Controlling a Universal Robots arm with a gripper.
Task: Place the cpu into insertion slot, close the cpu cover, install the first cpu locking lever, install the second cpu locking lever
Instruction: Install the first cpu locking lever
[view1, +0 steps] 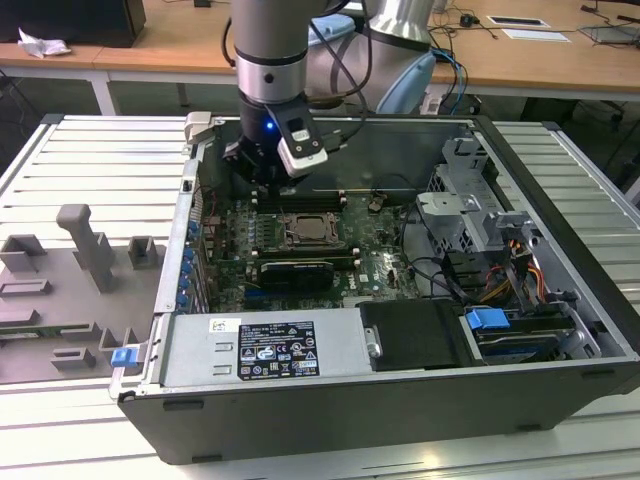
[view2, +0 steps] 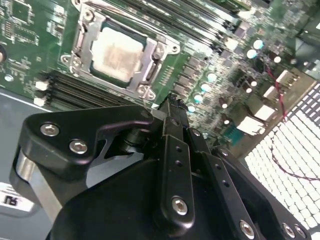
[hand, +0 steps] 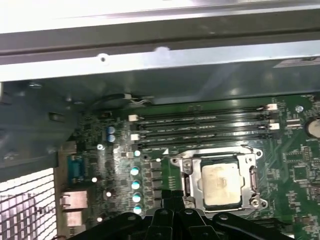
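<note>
The black gripper is closed and empty. The flat silver-beige square cpu lies just past its tips, not touching.

The arm is a thick cylinder of matt grey metal, ringed lower down by a black band. A small blue light glows on the dark wrist section beneath. A white and pale-grey box with a dark face is fixed to the wrist's side, and thin black cables loop beside the arm. Another segment is polished silver, ending in a pale blue joint cover. In the second wrist view the gripper is matt black throughout, with a rounded housing, flat linkage bars and narrow fingers. All are dotted with silver round-headed screws, and a steel-coloured pin shines at one pivot.
</note>
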